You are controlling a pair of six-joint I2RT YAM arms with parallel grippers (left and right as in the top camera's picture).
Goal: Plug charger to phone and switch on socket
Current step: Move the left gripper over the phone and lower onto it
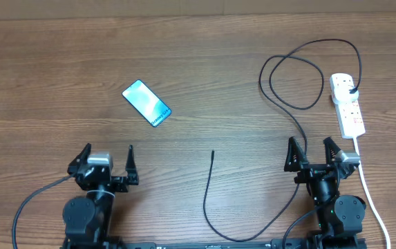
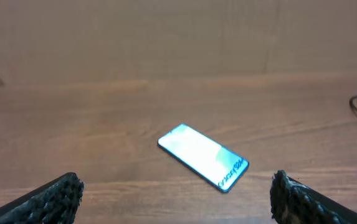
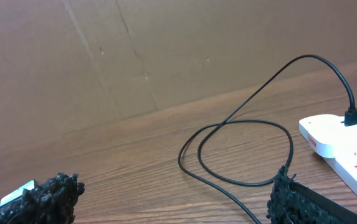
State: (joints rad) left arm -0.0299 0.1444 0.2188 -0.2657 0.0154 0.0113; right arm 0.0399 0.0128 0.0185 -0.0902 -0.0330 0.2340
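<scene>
Left gripper [image 1: 109, 153] and right gripper [image 1: 310, 149] both have jaws wide apart, nothing held. The phone [image 1: 146, 103] lies screen-up just ahead of the left one. The charger [image 1: 209, 181] has its loose tip between the arms and its plug in the socket [image 1: 347, 104], far right.

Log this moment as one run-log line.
left gripper open | right gripper open | charger plugged into power strip, tip loose | phone unplugged

The phone [image 2: 203, 156] carries one line of small lettering across the near-right end of its screen. It reads "Galaxy S24" in the overhead view. The socket [image 1: 347, 105] shows small red marks, with no legible characters.
</scene>
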